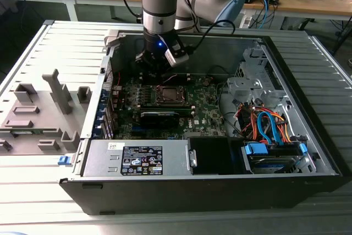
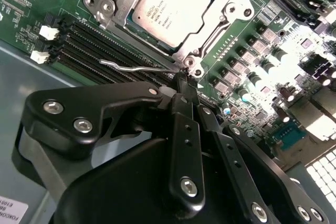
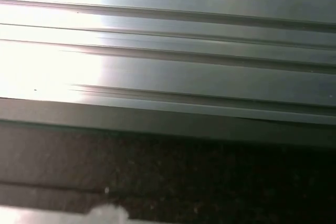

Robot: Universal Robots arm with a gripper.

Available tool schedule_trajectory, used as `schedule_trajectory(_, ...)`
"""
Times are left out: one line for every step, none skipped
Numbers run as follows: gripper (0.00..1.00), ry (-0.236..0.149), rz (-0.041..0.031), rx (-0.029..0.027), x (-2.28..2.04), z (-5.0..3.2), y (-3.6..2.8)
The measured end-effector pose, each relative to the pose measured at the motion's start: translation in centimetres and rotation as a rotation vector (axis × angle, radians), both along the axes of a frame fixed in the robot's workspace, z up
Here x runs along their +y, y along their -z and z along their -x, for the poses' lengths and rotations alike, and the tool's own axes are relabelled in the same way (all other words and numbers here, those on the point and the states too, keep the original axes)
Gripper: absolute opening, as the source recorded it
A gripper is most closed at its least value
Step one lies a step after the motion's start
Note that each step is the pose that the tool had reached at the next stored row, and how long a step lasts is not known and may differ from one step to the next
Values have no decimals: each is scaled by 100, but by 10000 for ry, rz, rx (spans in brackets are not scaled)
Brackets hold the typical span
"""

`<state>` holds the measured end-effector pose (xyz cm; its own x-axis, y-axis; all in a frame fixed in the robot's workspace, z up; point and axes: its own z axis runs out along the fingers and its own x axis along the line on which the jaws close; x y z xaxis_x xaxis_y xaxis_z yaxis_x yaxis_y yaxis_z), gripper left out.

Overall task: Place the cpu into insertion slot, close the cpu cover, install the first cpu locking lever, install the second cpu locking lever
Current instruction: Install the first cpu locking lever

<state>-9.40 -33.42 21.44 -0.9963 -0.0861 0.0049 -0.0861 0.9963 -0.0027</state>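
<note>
Exterior view: gripper (image 1: 155,69) hangs over the motherboard (image 1: 206,105). Second wrist view: cpu (image 2: 169,7) seated in the insertion slot, cpu cover (image 2: 208,40) closed just beyond the narrowed jaws, which pinch the locking lever (image 2: 139,67). Lever installation judged underway; hooking it calls for steady downward pressure.

The cpu (image 2: 167,10) is a flat square chip w/ a dull silver top. It lies flat inside the insertion slot (image 2: 137,34), the square socket on the green board. The cpu cover (image 2: 227,4), a thin silver frame w/ a big window in the middle, lies shut down over the chip, so the chip's top shows through the window. A thin bent wire lever (image 2: 137,67) lies just beside the socket, next to the long black slots. In the exterior view the socket (image 1: 169,95) sits near the middle of the board.
</note>
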Motion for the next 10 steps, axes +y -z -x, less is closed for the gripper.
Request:
schedule_trajectory(11,-6,-1,-1,0,-1,5)
schedule_trajectory(11,-15,-1,0,0,-3,12)
schedule_trajectory(11,-23,-1,0,0,-5,17)
schedule_trajectory(11,-30,-1,0,1,-6,22)
schedule_trajectory(11,-38,-1,0,1,-8,26)
schedule_trajectory(11,-48,0,1,0,-11,32)
schedule_trajectory(11,-55,0,1,0,-13,36)
schedule_trajectory(11,-65,1,1,0,-16,42)
schedule_trajectory(11,-72,1,1,0,-19,47)
schedule_trajectory(11,-86,1,1,0,-23,54)
